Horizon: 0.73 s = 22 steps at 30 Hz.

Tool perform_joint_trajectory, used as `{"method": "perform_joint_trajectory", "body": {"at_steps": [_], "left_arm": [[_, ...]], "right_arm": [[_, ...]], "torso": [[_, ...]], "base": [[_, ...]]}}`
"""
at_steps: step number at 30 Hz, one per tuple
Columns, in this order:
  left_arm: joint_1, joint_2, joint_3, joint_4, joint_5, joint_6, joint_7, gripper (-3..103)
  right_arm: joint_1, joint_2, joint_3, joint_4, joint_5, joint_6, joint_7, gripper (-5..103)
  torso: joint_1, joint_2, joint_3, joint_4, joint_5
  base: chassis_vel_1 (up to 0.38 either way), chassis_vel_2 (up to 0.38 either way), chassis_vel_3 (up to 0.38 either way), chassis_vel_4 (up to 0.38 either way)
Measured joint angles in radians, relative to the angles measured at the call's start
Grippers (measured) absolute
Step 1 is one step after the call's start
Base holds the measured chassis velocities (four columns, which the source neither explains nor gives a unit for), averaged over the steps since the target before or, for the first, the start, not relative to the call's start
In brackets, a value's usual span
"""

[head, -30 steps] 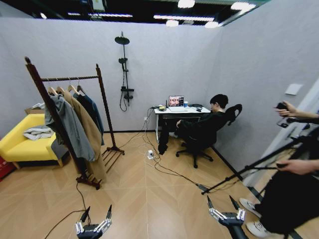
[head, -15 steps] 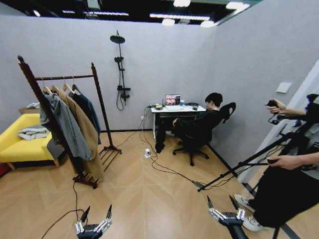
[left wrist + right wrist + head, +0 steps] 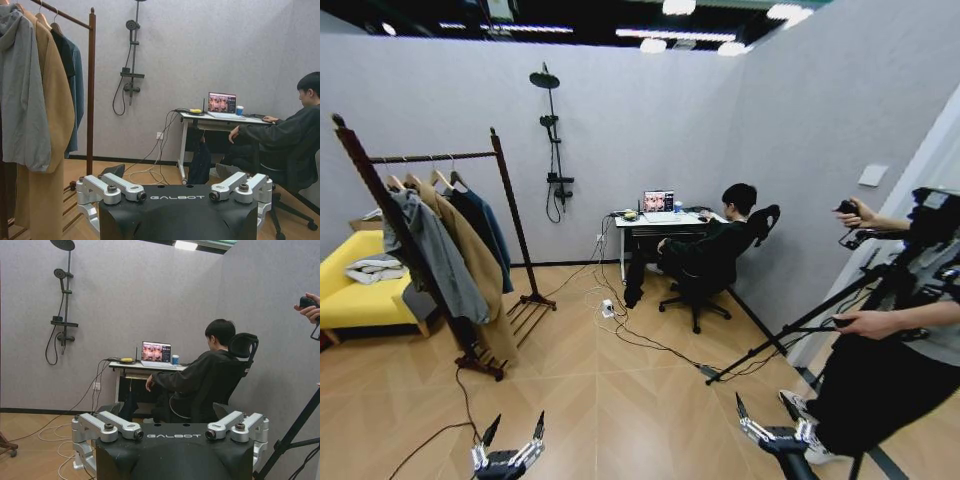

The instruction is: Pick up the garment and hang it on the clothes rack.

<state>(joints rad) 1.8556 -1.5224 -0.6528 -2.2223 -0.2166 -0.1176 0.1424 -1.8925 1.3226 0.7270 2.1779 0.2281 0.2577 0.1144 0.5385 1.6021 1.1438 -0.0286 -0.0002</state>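
The garment (image 3: 485,232), a dark teal-blue shirt on a hanger, hangs at the far end of the clothes rack (image 3: 506,200), behind a tan coat and a grey jacket. The rack stands at the left of the room, well beyond both arms. In the left wrist view the garment (image 3: 75,85) hangs beside the rack's post (image 3: 91,90). My left gripper (image 3: 517,425) and right gripper (image 3: 762,408) are held low in front of me, both open and holding nothing. The wrist views show the left gripper (image 3: 170,172) and the right gripper (image 3: 167,410) with their jaws spread.
A yellow sofa (image 3: 350,290) with clothes on it stands behind the rack. Cables (image 3: 620,335) trail across the wooden floor to a desk (image 3: 660,218) where a person sits. A tripod (image 3: 790,335) and a standing person are close on my right.
The whole picture has shifted left, so the camera has turned to the right. The rack and its clothes have not moved. Both grippers stay as they were.
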Motion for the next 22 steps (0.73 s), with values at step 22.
{"method": "perform_joint_trajectory", "body": {"at_steps": [22], "left_arm": [[0.000,0.000,0.000,0.000,0.000,0.000,0.000,100]], "right_arm": [[0.000,0.000,0.000,0.000,0.000,0.000,0.000,100]], "torso": [[0.000,0.000,0.000,-0.0001,0.0002]], "base": [[0.016,0.013,-0.018,-0.018]]}}
